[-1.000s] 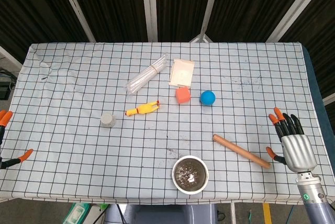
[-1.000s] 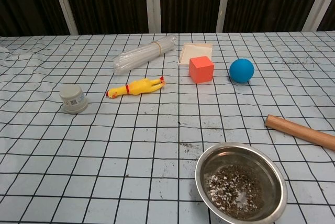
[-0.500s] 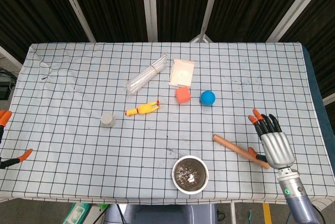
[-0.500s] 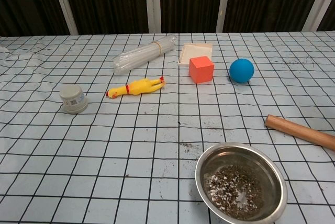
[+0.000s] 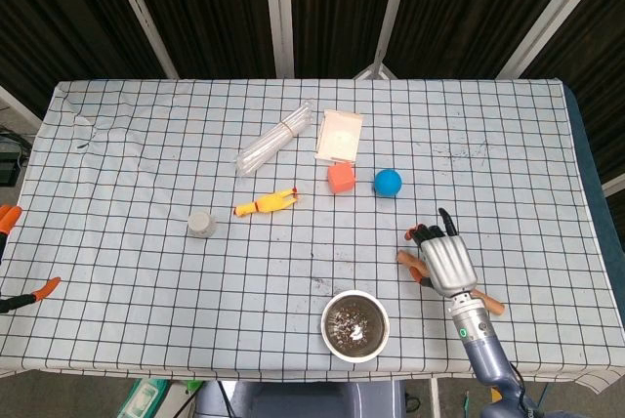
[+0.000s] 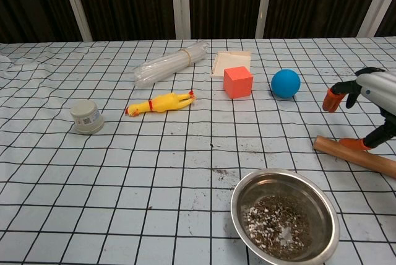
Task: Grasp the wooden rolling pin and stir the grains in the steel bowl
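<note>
**Right hand brought over the rolling pin, grasp not yet made**

Between the earlier pictures and this one, the right hand [image 5: 444, 260] is seen to have been carried inward from the table's right edge, so that it is now placed directly above the wooden rolling pin [image 6: 356, 155]. In the chest view the fingers are spread and curved downward around nothing, and one orange fingertip [image 6: 354, 144] is shown touching or very nearly touching the top of the pin; no closure about the wood is visible. The pin lies flat on the cloth, passing beneath the hand, with one end projecting ahead and to the left of it and the other behind it. The steel bowl [image 5: 355, 325], holding grains [image 6: 276, 223], is found near the hand, to its left and closer to the robot; nothing about it is altered. The reach is therefore judged still under way, while grasping and stirring remain to be done. Of the left hand [image 5: 18, 260], only orange fingertips at the far left edge are shown, well apart from everything, and it is open and empty.

The surface is a table covered by a white cloth [image 5: 146, 174] ruled in a black grid, wrinkled at the far left and dusted with spilt grains ahead of the bowl. Behind the table, dark corrugated panels divided by pale posts are seen.
</note>
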